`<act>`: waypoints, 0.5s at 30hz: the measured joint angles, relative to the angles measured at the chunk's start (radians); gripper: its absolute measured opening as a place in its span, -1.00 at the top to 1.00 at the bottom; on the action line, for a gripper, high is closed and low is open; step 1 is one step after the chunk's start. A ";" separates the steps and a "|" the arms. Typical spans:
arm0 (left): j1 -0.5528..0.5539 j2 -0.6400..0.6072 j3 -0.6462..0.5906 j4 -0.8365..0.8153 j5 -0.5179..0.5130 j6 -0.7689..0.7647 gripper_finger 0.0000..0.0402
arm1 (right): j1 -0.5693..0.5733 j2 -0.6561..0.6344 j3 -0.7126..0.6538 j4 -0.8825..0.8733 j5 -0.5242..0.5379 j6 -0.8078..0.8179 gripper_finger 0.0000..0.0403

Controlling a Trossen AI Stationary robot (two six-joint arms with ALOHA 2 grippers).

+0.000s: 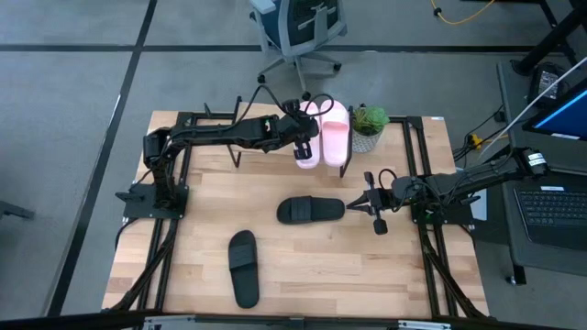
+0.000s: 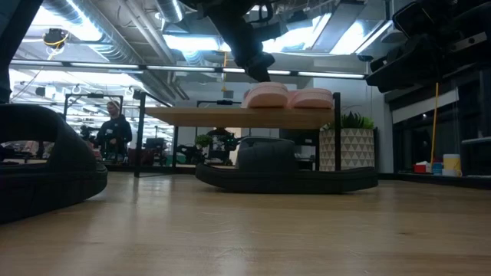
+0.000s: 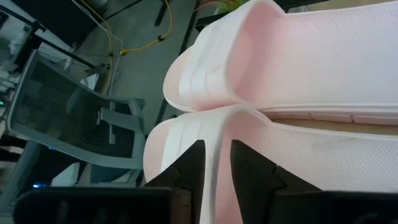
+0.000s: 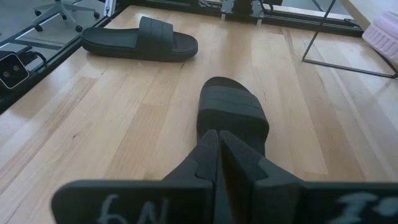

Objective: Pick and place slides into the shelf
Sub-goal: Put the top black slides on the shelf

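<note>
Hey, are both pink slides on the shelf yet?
Yes. Both pink slides lie side by side on the shelf top in the low view; the left gripper is at one.

Left claw (image 1: 304, 147) over 2 pink slides (image 1: 335, 136) on shelf (image 1: 266, 151).

hidden: my left pincer (image 1: 304, 147) covers part of the nearer pale pink broad-strap slide (image 1: 307, 151) from above | cut off: blurred black rubber slide (image 2: 46, 165) runs past the low view's edge | too small: person (image 2: 115, 130) far behind the table, indistinct
</note>
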 joint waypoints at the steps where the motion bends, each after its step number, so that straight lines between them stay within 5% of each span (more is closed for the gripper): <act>1: -0.004 0.000 0.000 0.000 -0.002 0.014 0.65 | 0.000 0.000 0.000 0.000 0.000 0.000 0.90; 9: -0.094 -0.056 0.000 -0.004 -0.144 0.180 0.65 | 0.000 0.000 0.000 0.002 0.000 -0.002 0.90; 15: -0.157 -0.169 0.000 -0.103 -0.165 0.089 0.65 | 0.000 0.000 0.000 0.006 0.000 -0.003 0.90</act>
